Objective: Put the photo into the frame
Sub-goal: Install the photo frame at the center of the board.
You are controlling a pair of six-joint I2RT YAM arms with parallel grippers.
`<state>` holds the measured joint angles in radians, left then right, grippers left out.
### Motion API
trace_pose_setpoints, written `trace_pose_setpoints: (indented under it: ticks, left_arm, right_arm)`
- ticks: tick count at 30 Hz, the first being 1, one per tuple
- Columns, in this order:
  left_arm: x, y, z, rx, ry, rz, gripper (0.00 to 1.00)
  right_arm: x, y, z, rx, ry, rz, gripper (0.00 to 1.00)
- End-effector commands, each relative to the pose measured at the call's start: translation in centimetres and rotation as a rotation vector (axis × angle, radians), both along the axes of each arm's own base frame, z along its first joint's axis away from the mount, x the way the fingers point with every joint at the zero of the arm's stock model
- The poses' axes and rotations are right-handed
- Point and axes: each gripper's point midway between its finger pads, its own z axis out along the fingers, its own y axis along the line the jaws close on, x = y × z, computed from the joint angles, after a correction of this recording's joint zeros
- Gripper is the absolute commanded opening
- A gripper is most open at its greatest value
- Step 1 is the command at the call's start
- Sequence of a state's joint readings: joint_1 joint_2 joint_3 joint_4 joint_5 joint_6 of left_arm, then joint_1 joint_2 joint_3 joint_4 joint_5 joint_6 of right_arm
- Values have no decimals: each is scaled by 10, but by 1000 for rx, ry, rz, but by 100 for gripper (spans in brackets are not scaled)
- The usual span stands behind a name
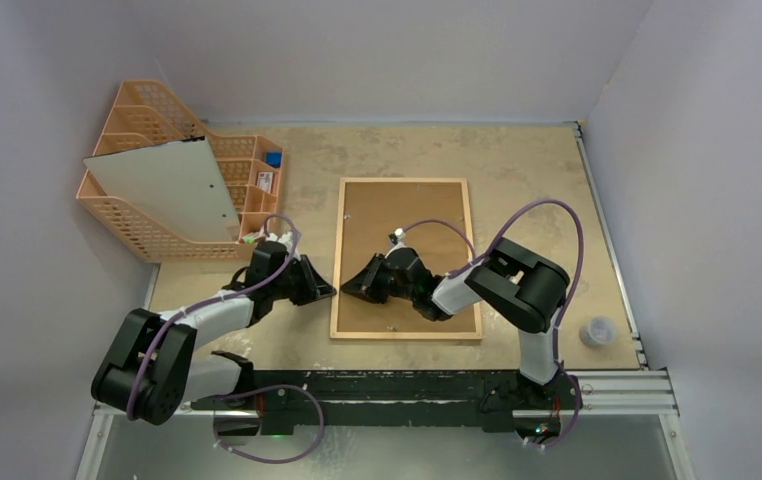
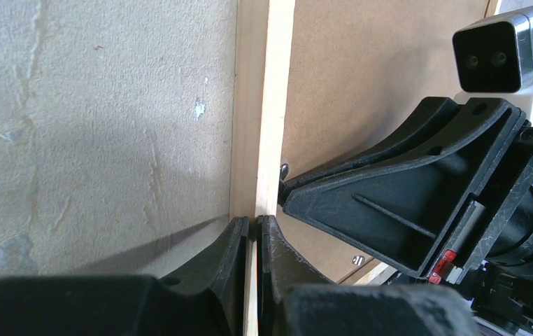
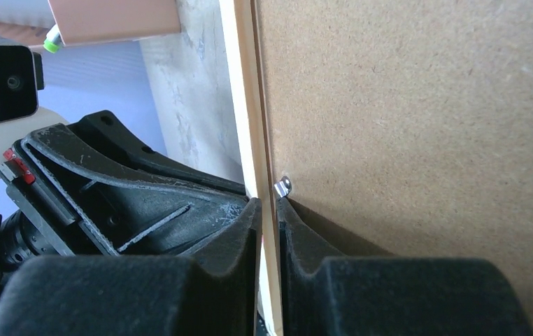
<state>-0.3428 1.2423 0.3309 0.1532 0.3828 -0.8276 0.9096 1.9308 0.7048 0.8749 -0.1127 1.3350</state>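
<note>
A tan table (image 1: 537, 170) with a mottled, scuffed, chalky-looking top sits inside pale lavender walls (image 1: 387, 50), and a black and silver metal mounting rail (image 1: 617, 385) runs along its near edge. At the middle of the table lies the large rectangular frame of thin light-wood edging (image 1: 405, 181), face down, its back filled by a flat brown hardboard panel (image 1: 407, 215) with a fine, matte, fibrous grain. The black left gripper (image 1: 319, 290) meets the frame's left rail from outside. In the left wrist view its rough-textured fingers (image 2: 232, 252) are drawn narrow against the smooth wood strip. The black right gripper (image 1: 352, 288) reaches the same rail from over the panel. Its fingers (image 3: 246, 231) are likewise closed tight at the strip's inner side, right beside a small shiny metal tab (image 3: 282, 186). At the far left stands an orange plastic mesh organizer (image 1: 132, 235) with a pale grey blank sheet (image 1: 167, 185) leaning in it. A small clear plastic cup (image 1: 597, 330) stands near the right edge, well apart from the frame.
</note>
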Motion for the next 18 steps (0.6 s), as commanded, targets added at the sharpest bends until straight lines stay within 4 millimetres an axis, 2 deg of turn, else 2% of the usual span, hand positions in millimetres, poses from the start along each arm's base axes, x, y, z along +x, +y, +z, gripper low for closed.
trace_pose_setpoints:
  ticks: [1, 5, 9, 18]
  left_arm:
    - [-16, -1, -15, 7, 57, -27, 0]
    - [-19, -1, -18, 5, 68, -30, 0]
    - [-23, -2, -22, 9, 80, -32, 0]
    - [-27, -4, -26, 17, 89, -37, 0]
  right_arm:
    - [2, 3, -14, -36, 17, -7, 15]
    - [6, 5, -15, -31, 12, -22, 12]
    - [10, -3, -13, 4, -15, -76, 9]
    - [24, -6, -20, -32, -18, -129, 6]
